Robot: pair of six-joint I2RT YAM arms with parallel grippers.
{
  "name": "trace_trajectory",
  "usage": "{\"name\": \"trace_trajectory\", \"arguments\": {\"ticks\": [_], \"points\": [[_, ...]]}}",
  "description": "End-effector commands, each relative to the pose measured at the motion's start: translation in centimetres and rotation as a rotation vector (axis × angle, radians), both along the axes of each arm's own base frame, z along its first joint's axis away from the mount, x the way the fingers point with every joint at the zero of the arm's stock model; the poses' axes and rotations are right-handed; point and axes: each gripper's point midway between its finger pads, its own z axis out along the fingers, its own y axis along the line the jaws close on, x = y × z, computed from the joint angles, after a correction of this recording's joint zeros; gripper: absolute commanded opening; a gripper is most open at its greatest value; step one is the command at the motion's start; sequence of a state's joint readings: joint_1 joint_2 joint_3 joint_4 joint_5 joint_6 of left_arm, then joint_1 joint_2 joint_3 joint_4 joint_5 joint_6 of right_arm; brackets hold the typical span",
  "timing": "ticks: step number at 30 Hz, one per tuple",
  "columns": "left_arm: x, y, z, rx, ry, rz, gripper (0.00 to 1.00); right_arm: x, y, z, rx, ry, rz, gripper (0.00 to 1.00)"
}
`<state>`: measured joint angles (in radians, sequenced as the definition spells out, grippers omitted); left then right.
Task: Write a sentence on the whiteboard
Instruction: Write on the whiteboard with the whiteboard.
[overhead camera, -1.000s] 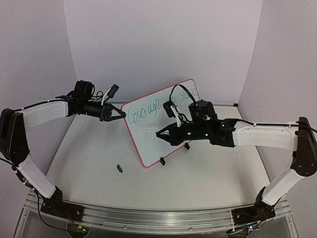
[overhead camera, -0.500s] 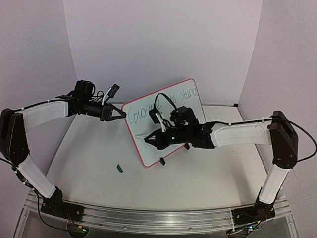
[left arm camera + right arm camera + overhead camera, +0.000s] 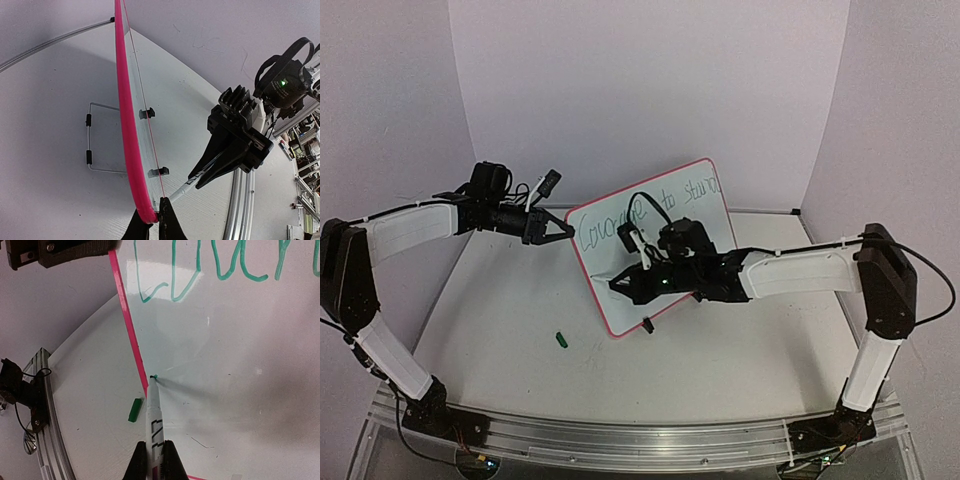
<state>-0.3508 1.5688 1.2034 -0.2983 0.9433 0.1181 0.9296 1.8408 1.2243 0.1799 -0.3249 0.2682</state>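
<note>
Whiteboard (image 3: 603,258) stands tilted mid-table. Green cursive sentence (image 3: 605,228) reads "Courage to stand". L gripper (image 3: 154,225) pinches pink frame's edge. R gripper (image 3: 154,457) clamps marker (image 3: 152,415), tip against board below 1st line; barrel print illegible.

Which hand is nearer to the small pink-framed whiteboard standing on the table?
Left. The left hand pinches the pink frame of the whiteboard, touching it. The right hand hangs off the board face, holding a white green-tipped marker whose tip is at the board.
</note>
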Motion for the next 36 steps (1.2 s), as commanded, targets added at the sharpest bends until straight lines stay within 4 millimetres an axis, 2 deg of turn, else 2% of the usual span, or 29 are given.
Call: {"name": "trace_trajectory", "arguments": {"ticks": [1,7,11,14,19,26,36], "points": [[-0.9,-0.8,-0.9,0.048,-0.04,-0.042,0.0,2.0,-1.3,1.9,0.011,-0.069,-0.125,0.0],[-0.9,-0.8,-1.0,0.048,-0.04,-0.044,0.0,1.8,-2.3,2.5,0.01,-0.086,-0.147,0.0],[-0.9,-0.8,-1.0,0.048,-0.039,-0.043,0.0,0.7,-1.8,3.1,0.028,-0.088,-0.078,0.0],[-0.9,-0.8,-0.9,0.048,-0.042,-0.042,0.0,-0.3,-1.5,4.2,0.062,-0.101,-0.012,0.0],[-0.9,-0.7,-0.8,0.048,-0.042,-0.043,0.0,-0.4,-1.0,5.3,0.088,-0.109,0.007,0.0],[-0.9,-0.8,-0.8,0.049,-0.044,-0.042,0.0,0.8,0.0,5.1,0.081,-0.121,-0.007,0.0],[-1.0,-0.7,-0.7,0.049,-0.046,-0.043,0.0,1.5,0.3,3.4,0.056,-0.097,-0.029,0.0]]}}
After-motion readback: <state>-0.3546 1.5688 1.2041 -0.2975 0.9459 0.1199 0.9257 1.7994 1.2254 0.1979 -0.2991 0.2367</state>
